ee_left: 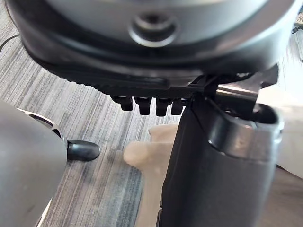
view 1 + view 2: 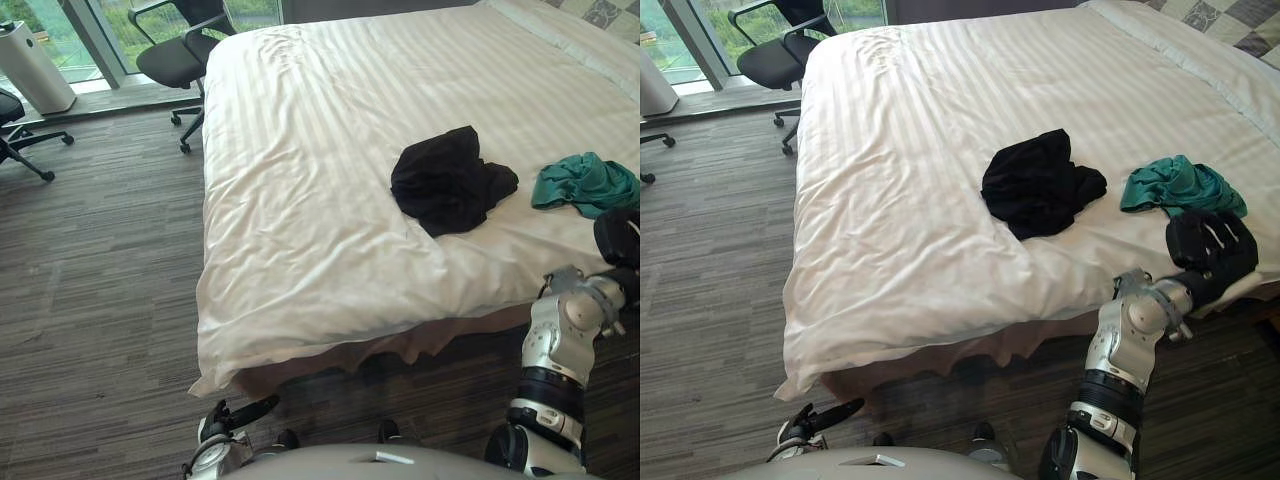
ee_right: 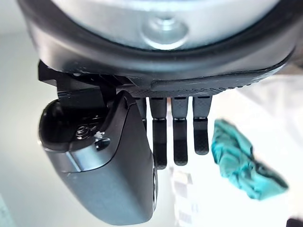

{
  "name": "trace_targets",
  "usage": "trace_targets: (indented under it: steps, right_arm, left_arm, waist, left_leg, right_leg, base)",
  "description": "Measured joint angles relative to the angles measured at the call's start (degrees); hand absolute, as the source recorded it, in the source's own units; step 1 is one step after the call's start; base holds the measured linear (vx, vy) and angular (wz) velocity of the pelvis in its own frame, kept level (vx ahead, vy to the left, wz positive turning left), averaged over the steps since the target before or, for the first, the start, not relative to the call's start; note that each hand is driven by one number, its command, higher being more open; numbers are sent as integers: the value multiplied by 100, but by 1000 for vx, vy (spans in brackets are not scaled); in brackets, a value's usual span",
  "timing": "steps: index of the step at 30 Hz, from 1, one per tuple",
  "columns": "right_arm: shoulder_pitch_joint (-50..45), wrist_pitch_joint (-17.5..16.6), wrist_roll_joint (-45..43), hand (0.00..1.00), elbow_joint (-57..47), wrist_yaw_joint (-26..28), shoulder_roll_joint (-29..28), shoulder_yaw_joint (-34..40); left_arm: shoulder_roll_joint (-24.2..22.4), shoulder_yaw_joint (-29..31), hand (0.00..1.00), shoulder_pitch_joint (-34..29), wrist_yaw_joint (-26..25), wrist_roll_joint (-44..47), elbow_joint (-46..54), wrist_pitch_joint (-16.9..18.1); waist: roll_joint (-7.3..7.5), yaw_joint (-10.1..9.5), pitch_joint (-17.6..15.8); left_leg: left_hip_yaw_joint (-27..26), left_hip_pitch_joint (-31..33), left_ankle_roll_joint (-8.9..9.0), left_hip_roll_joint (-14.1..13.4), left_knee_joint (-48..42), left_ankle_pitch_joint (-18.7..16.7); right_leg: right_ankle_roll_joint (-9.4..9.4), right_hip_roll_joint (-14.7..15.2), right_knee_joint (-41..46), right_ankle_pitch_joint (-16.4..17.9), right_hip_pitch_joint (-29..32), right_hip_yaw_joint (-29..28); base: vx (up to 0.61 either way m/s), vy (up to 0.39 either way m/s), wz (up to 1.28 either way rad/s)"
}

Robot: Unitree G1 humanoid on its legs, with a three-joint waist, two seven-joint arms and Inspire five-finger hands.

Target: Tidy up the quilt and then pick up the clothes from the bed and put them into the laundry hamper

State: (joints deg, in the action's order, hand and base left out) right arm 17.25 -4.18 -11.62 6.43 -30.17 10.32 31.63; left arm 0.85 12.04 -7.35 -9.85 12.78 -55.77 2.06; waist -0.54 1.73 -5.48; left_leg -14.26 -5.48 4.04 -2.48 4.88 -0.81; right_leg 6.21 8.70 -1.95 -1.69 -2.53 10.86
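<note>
the white quilt (image 2: 330, 150) is spread over the bed, with open floor (image 2: 90, 300) along its left edge. the black garment (image 2: 448, 180) is bunched near the near edge, its long axis along that edge. the teal garment (image 2: 585, 183) is laid to its right. the right hand (image 2: 1212, 250) is held straight-fingered and empty beside the teal garment. the left hand (image 1: 213, 165) is low, straight-fingered and empty.

Found the quilt (image 2: 330, 90) spread over the bed (image 2: 970, 352), the first garment (image 2: 447, 180) on its near half, the second garment (image 2: 585, 183) right of that and apart from it, pillows (image 2: 560, 20) at the far right end. Saw the right hand (image 2: 1212, 250) at the bed's near edge, just before the second garment. Noted an office chair (image 2: 175, 55) on the floor (image 2: 90, 260) by the bed's far left corner, a second chair (image 2: 15, 125) further left
</note>
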Motion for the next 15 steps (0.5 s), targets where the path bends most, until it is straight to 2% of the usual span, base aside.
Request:
trace_targets:
  steps: [7, 15]
  right_arm:
    - [401, -35, -96, 0, -60, 918, 138, -1010]
    - [955, -143, -959, 0, -59, 1931, 149, -2450]
  left_arm:
    - [24, 1, 100, -23, 123, 0, 0, 2]
    - [27, 7, 100, -32, 195, 5, 8, 29]
  waist:
    - [21, -21, -1]
    - [37, -173, -5]
  left_leg:
    - [81, 7, -23, 2, -1, 16]
    - [232, 69, -42, 0, -4, 61]
  right_leg:
    - [42, 9, -3, -34, -41, 16]
    - [43, 13, -9, -49, -71, 146]
  base:
    - [-19, -13, 6]
    - [-19, -21, 10]
